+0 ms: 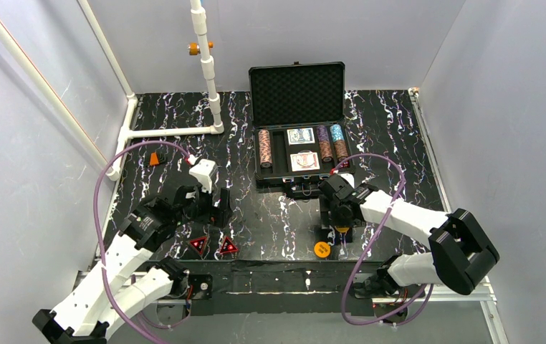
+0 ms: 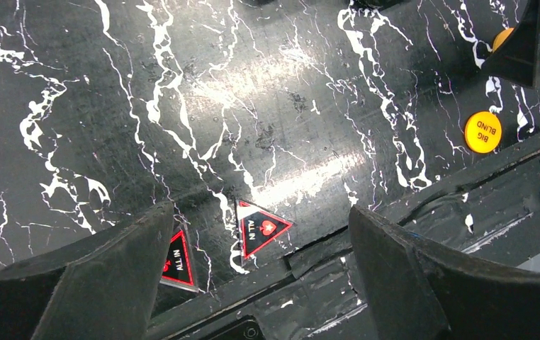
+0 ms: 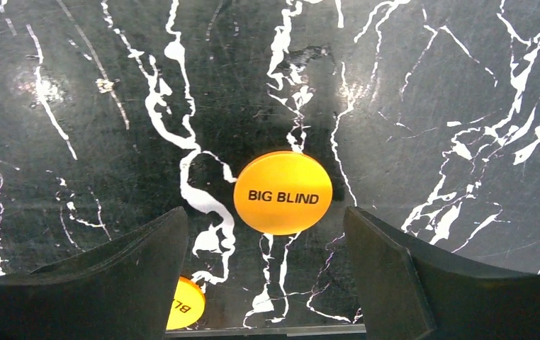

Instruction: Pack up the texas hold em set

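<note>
Left gripper (image 2: pixel 259 216): jaws wide, nothing held, hovering over two triangles (image 2: pixel 261 230) at the tabletop (image 1: pixel 277 215) near edge, left of middle. They lie flat and thin, so a closing jaw may skid one off that edge. Case (image 1: pixel 297 93) is open at the far edge, middle, with chips (image 1: pixel 265 148) and decks (image 1: pixel 300 135) inside. Right gripper (image 3: pixel 263 212): jaws wide, empty, straddling a disc (image 3: pixel 283 193). The second disc (image 3: pixel 182 304) sits just beside one finger and risks getting knocked.
</note>
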Motion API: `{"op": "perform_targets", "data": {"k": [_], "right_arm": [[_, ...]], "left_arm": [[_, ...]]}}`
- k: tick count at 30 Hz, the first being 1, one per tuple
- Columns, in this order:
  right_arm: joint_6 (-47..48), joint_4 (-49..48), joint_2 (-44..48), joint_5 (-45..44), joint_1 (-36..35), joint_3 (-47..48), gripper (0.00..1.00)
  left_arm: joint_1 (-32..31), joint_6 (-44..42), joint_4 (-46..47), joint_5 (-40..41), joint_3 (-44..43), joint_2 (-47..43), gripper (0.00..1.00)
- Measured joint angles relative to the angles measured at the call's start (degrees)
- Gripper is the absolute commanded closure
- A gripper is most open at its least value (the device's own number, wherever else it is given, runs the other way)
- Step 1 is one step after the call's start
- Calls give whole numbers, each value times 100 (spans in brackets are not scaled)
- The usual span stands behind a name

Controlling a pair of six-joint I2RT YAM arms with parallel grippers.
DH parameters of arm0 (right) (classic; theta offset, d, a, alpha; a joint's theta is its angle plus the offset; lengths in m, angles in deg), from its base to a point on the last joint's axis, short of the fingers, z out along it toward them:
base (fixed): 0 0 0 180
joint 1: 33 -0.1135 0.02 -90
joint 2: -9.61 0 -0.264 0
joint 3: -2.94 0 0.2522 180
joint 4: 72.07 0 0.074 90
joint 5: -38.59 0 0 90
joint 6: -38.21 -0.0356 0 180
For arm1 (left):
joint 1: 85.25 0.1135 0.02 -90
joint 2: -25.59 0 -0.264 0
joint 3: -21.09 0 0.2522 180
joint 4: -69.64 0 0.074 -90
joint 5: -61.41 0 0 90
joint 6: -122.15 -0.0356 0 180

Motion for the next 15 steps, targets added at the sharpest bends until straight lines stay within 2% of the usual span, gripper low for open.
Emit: {"op": "perform_targets", "data": {"k": [7, 12, 15], "right_arm": [[-107, -160, -4, 72, 313, -138, 20], [-168, -310, -2, 262, 459, -201, 29], [-181, -348, 9, 286, 472, -221, 31]], "left_arm": [[0, 0, -2, 151, 4, -103, 7], [0, -2, -2, 170, 4, -92, 7], [0, -2, -2, 179, 4, -114, 7]]}}
